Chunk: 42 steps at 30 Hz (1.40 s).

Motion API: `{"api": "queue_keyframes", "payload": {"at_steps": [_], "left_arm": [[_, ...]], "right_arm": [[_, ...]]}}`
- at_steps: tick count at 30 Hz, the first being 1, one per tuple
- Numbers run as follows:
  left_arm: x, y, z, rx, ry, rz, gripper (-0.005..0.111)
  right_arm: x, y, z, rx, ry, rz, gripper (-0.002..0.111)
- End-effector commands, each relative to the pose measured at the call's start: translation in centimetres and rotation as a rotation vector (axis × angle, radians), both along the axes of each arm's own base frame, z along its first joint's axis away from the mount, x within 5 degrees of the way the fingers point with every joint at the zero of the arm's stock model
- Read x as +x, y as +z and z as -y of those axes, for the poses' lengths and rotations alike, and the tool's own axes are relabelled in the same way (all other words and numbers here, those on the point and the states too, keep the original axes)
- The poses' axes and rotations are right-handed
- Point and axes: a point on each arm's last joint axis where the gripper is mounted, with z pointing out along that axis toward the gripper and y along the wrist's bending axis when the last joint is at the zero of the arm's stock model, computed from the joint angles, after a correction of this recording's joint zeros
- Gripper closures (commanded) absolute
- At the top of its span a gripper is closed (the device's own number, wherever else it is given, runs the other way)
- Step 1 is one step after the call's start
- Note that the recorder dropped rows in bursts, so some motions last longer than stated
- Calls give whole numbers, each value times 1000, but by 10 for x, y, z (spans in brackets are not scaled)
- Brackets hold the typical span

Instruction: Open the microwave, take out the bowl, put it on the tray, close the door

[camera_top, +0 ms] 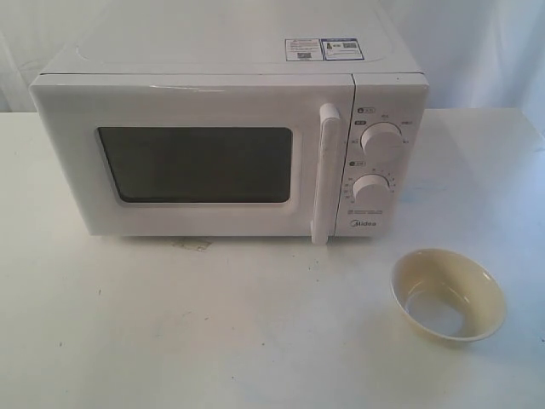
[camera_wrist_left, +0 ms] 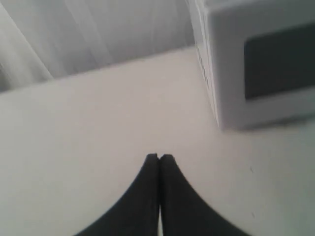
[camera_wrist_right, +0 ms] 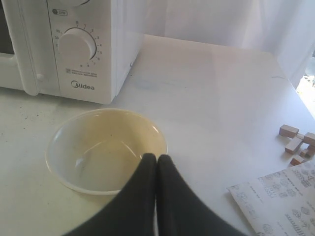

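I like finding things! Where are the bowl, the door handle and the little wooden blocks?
bowl [camera_top: 449, 296], exterior view, its inner wall.
door handle [camera_top: 324, 175], exterior view, middle of the white bar.
wooden blocks [camera_wrist_right: 294, 145], right wrist view, one block in the cluster.

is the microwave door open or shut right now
Shut. The door sits flush beside the knob panel with no gap showing, and its handle stands upright against the front.
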Motion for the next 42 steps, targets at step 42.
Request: {"api": "queue_keyframes", "payload": {"at_steps": [42], "left_arm": [[56,-158,20,-287,-1,-62,107]], "right_arm": [[0,-2,0,-9,-5,-3,108]]}}
